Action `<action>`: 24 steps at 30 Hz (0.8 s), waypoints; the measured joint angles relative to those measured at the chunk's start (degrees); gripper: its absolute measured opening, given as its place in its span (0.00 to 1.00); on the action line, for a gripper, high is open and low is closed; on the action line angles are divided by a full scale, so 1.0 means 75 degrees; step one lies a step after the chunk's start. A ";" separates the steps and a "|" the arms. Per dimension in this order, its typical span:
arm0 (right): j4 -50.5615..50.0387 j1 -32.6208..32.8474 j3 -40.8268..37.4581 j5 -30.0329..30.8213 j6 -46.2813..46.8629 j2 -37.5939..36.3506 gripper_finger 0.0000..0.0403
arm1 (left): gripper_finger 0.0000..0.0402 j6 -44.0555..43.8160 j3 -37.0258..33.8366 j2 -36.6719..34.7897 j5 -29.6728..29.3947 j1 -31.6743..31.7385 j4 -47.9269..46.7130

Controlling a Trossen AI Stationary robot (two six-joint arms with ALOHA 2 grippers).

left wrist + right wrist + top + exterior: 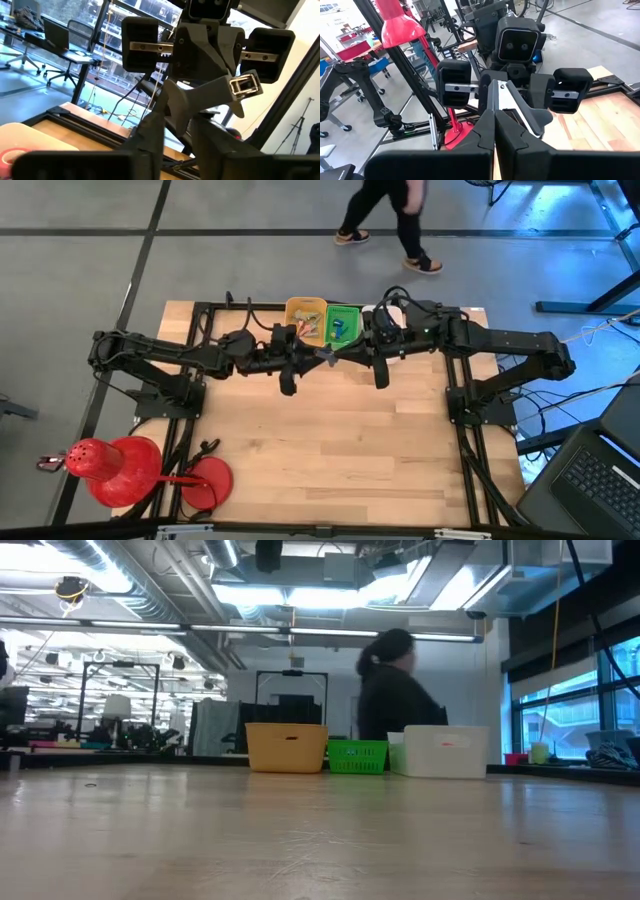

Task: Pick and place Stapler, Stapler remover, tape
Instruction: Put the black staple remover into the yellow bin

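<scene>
Small grey piece with a metal end: held in the air over the far middle of the worktop (330,450), between the two arms and just near of the bins.
Left pincer (177,117): reaches in from the left and looks clenched on the piece's dark body, whose metal end points away toward the other arm.
Right pincer (494,125): comes in from the right, nose to nose with the left one and close up against the piece. It is fully shut.
Bins: a yellow bin (305,315), a green bin (342,325) and a white bin (445,752) stand side by side along the far edge.
Stapler remover and tape: not clearly made out. Small things lie in the yellow and green bins but cannot be identified.
Step in hand: this appears to be a hand-over or a shared carry of the piece near the bins, with the placing not yet done.
Next move: one pincer probably needs a sure hold before the other lets go. The piece would then travel a short way far and go down into a bin.
Risk: a slip during the exchange would drop the piece on the worktop.
</scene>
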 joint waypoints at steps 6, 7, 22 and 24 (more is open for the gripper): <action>-0.0001 0.0000 0.0000 -0.0036 0.0026 0.0000 0.00 | 0.02 0.0261 0.0000 0.0000 0.0101 0.0000 -0.0012; -0.0006 0.0000 0.0000 -0.0084 0.0032 0.0000 0.00 | 0.02 0.0264 0.0000 0.0000 0.0117 0.0000 -0.0012; -0.0663 0.0003 0.0450 -0.0149 -0.0289 -0.0184 0.28 | 0.01 0.0276 -0.0003 -0.0009 0.0198 0.0000 -0.0062; -0.1436 -0.0001 0.0854 -0.0143 -0.0488 -0.0202 0.36 | 0.01 0.0289 -0.0003 -0.0009 0.0204 0.0000 -0.0087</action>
